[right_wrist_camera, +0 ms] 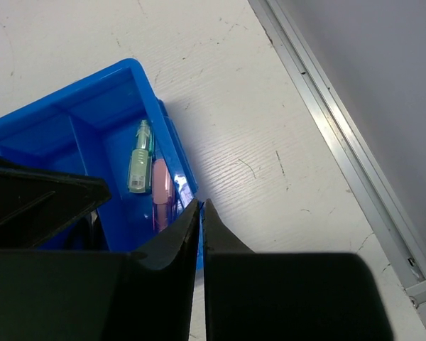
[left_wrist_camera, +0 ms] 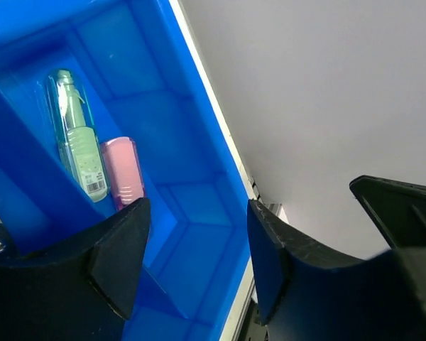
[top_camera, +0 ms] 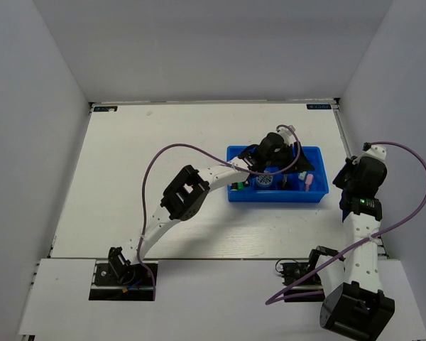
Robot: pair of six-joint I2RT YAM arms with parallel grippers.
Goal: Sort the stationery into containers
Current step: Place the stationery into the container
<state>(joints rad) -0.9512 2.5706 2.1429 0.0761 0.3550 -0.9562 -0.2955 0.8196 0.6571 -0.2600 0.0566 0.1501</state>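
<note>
Directly over the blue bin [top_camera: 270, 197]: left gripper [left_wrist_camera: 197, 217], fingers apart, empty. Green piece [left_wrist_camera: 77, 138], barcode label [left_wrist_camera: 94, 186] illegible, lies beside pink piece [left_wrist_camera: 123, 170] in the bin's end compartment. Right gripper [right_wrist_camera: 201, 207], fingers together, just beside the bin.

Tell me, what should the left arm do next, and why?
Probably lift the left gripper up, clear of the blue bin: it is open and holds nothing, and the green piece and pink piece already lie side by side in a compartment.
</note>
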